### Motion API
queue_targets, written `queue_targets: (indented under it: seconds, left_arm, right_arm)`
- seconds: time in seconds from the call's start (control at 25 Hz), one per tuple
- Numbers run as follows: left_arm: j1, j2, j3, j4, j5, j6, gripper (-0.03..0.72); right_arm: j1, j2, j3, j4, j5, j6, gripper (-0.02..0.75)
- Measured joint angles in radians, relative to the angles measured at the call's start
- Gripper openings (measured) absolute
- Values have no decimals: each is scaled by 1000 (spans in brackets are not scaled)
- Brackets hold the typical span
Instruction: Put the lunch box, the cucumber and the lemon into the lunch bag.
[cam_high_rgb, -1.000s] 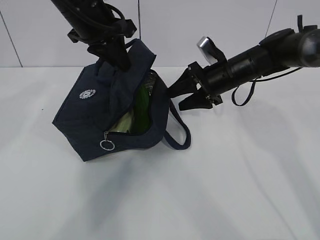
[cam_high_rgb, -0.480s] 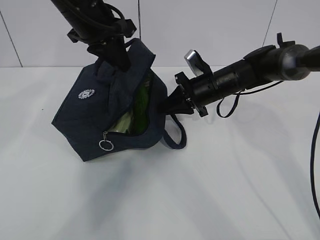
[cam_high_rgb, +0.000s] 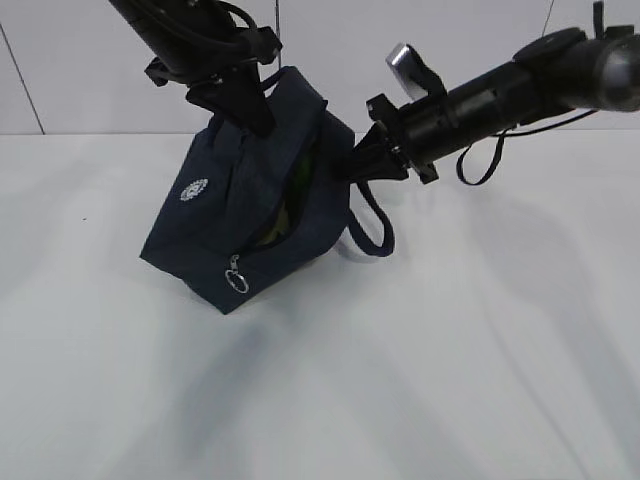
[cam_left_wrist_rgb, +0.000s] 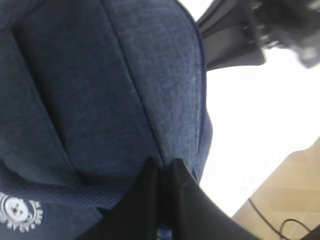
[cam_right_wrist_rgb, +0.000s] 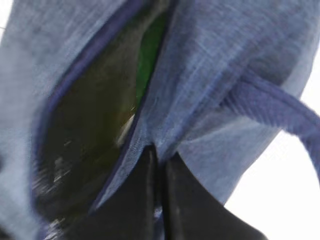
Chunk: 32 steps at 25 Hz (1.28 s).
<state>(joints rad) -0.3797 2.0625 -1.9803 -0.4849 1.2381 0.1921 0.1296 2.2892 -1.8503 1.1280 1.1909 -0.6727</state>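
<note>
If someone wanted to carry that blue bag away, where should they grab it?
Probably by the free loop handle hanging on the lunch bag's right side, reached from the right. It stands clear of the fabric as an open loop, away from where each pincer pinches the rim.

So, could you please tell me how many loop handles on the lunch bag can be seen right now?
1: a loop handle hangs off the right side of the lunch bag, below the right end effector. A second may be hidden near the left end effector.
</note>
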Motion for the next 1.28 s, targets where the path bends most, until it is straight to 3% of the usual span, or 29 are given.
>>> queue_targets:
  seconds: [0.48,1.0,1.12,1.28]
  left_arm:
    - [-13,16,0,-322,-14,0,5]
    - [-42,119,-2,-351,-66,-2,19]
    - [-42,127,-2,-351,-78,-4,85]
    - [-42,129,-2,-337,-80,-17,282]
  right_arm:
    - [-33,-225,-10,-305,36,162,1]
    - [-33,-238,-44,-484,47,289,1]
    - [-33,-238,-44,-490,49,293,1]
    - [-33,-238,-45,-488,49,293,59]
